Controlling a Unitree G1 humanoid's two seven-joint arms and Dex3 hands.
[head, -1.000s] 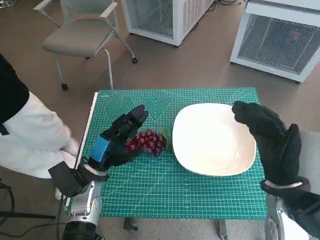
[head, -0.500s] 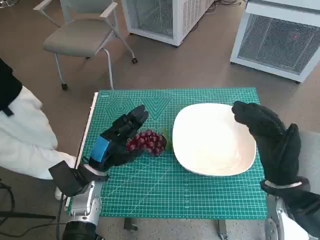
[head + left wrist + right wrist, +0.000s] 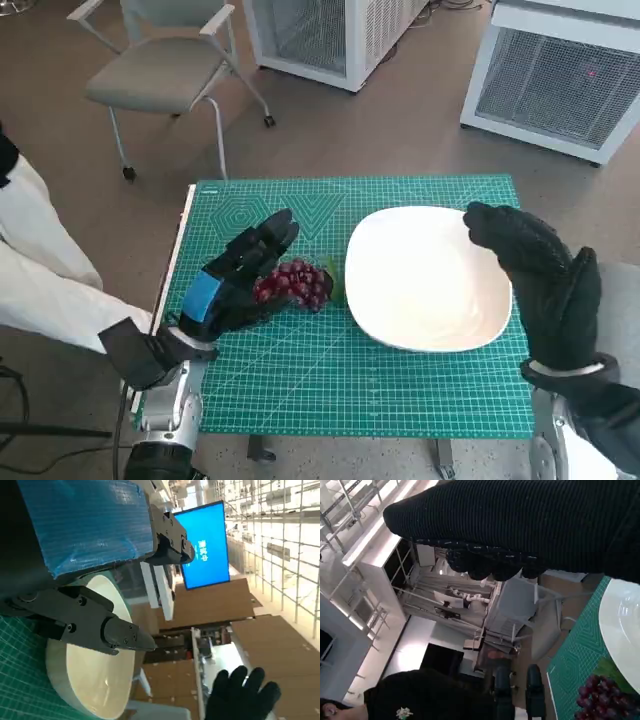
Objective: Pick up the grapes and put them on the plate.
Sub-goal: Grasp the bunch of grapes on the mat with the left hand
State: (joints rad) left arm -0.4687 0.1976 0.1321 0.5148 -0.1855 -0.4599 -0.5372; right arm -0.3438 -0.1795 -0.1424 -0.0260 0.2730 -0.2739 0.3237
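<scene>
Head view: we're seeing left hand [image 3: 232, 278] fingers [image 3: 262, 240] hovering spread near grapes [image 3: 295, 283]; right hand [image 3: 538, 272] hovering open over plate [image 3: 424, 282] edge.

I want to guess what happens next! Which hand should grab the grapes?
Probably the left hand. Its fingers already hover near the grapes on the green mat. The right hand hangs over the far edge of the plate, away from the grapes.

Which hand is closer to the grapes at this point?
Left. The left hand hovers near the grapes, fingers reaching past them; the right hand hovers at the plate's far edge, well away.
</scene>
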